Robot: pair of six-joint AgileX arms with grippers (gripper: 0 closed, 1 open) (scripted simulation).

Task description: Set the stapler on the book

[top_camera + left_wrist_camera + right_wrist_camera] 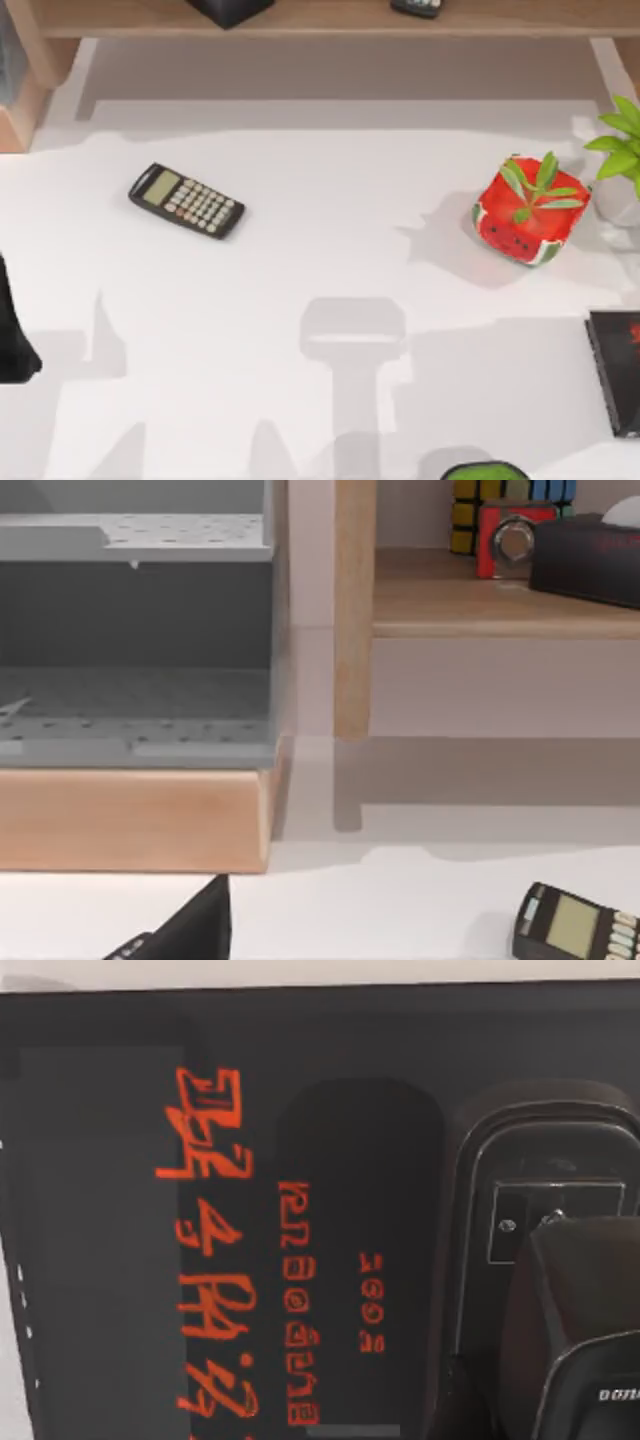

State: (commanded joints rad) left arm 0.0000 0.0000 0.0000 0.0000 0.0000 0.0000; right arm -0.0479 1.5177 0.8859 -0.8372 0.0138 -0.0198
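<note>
A white table takes up most of the top view, crossed by soft grey shadows; a pale wooden shelf runs along its far edge on a wooden upright; at the table's left stands a grey perforated rack on a light wooden base; a pale wall shows beneath the shelf board.

The top view looks straight down on the table, sharing the calculator with the low, shelf-facing left wrist view; the right wrist view sits seemingly close above the book.
</note>
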